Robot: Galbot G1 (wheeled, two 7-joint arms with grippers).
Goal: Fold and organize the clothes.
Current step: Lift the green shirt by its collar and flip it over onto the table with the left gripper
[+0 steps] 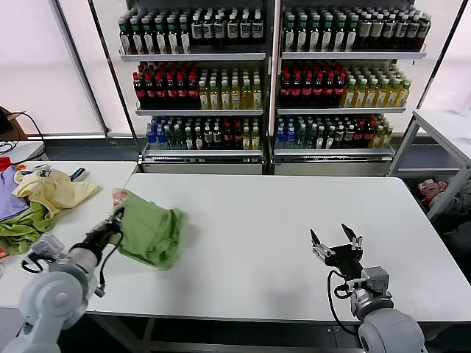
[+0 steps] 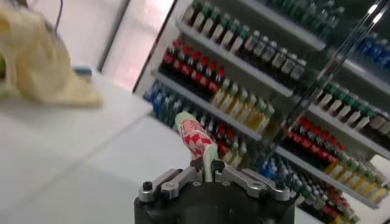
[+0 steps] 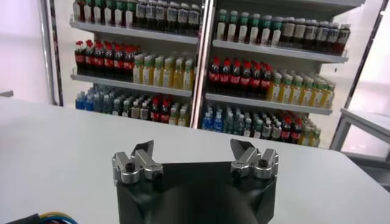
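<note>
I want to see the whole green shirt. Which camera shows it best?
The head view: the shirt hangs over the table, its edge pinched by the left gripper. The left wrist view shows only a pinched strip with red-and-white print. The right wrist view shows none, just the open right gripper.

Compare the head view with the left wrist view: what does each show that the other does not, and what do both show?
Only the head view shows the whole light green shirt held up over the white table, the right hand open above the table, and the darker green and purple garments on the side table. Only the left wrist view shows, up close, the left hand shut on a fold of the shirt with its red-and-white print sticking up. Both show the pale yellow garment, the drink shelves and the left hand pinching the shirt.
</note>
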